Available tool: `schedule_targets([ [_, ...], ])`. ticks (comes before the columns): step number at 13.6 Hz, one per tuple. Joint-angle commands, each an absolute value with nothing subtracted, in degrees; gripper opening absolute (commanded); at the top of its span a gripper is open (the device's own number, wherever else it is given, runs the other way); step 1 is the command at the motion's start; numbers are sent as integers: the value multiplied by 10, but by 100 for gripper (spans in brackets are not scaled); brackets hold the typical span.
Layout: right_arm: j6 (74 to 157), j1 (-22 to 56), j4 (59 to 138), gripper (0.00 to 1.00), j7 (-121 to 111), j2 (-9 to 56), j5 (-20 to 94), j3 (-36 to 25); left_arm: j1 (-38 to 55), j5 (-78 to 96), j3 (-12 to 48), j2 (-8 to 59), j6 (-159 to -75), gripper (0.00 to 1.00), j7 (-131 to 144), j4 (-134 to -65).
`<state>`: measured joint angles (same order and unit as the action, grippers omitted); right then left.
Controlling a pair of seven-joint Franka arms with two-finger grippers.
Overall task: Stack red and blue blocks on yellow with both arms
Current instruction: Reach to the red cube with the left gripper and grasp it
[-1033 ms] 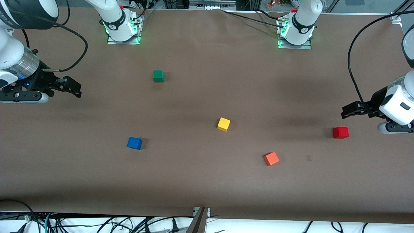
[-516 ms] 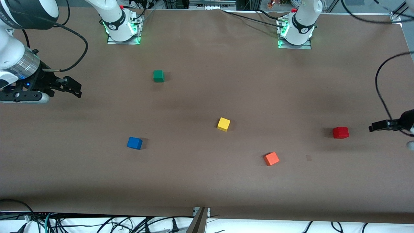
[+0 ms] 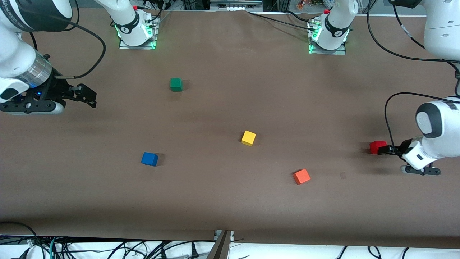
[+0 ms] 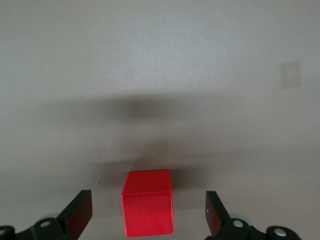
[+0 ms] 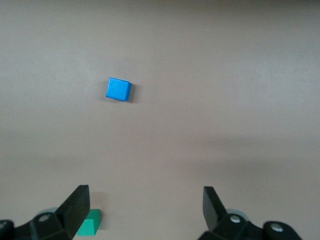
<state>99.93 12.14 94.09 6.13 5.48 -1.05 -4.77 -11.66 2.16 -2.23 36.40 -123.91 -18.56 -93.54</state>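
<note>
The red block [image 3: 375,146] lies on the table at the left arm's end. My left gripper [image 3: 385,150] is above it, open; in the left wrist view the red block [image 4: 148,210] shows between the two fingers of the left gripper [image 4: 148,216], a gap on each side. The blue block [image 3: 149,159] lies toward the right arm's end, nearer the front camera than the yellow cube [image 3: 248,138] at mid-table. My right gripper [image 3: 88,99] is open and empty, up over the table's right-arm end. Its wrist view shows the right gripper [image 5: 145,207] with the blue block [image 5: 118,89] far off.
An orange cube [image 3: 301,176] lies between the yellow and red blocks, nearer the front camera. A green cube [image 3: 176,84] lies nearer the robot bases; it also shows in the right wrist view [image 5: 89,223]. Cables hang off both arms.
The left arm has swung round and its gripper has come in to the red block, fingers now above it. The right gripper has shifted slightly toward mid-table.
</note>
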Motion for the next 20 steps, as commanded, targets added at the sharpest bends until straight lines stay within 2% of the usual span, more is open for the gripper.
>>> schedule_targets([
  [1, 987, 134, 925, 100, 58, 96, -30, -48, -122, 11, -21, 337, -1260, 100, -210, -977],
  [3, 987, 153, 924, 100, 60, 138, -27, -51, -124, 11, -21, 332, -1281, 100, -213, -1004],
  [6, 1053, 142, 923, 100, 62, 199, -1, -52, -130, 11, -21, 327, -1317, 100, -224, -1041],
  [7, 1070, 135, 917, 100, 66, 232, 22, -54, -134, 11, -21, 328, -1318, 81, -247, -1042],
  [9, 1082, 134, 849, 100, 64, 302, 41, -53, -146, 12, -19, 333, -1323, 24, -260, -1042],
  [10, 1081, 136, 819, 100, 71, 330, 42, -52, -146, 14, -19, 331, -1322, 2, -260, -1041],
  [13, 1094, 143, 785, 100, 148, 380, 43, -48, -138, 20, 1, 302, -1310, 0, -243, -1029],
  [15, 1121, 152, 780, 100, 177, 405, 43, -48, -136, 16, 56, 280, -1262, 0, -161, -1002],
  [17, 1154, 160, 780, 100, 201, 428, 43, -48, -108, 11, 100, 279, -1171, 0, -47, -929],
  [18, 1166, 160, 780, 100, 206, 435, 44, -48, -72, 11, 104, 280, -1128, 0, -4, -891],
  [20, 1182, 161, 781, 100, 206, 446, 57, -48, 7, 12, 105, 294, -1097, 0, 50, -842],
])
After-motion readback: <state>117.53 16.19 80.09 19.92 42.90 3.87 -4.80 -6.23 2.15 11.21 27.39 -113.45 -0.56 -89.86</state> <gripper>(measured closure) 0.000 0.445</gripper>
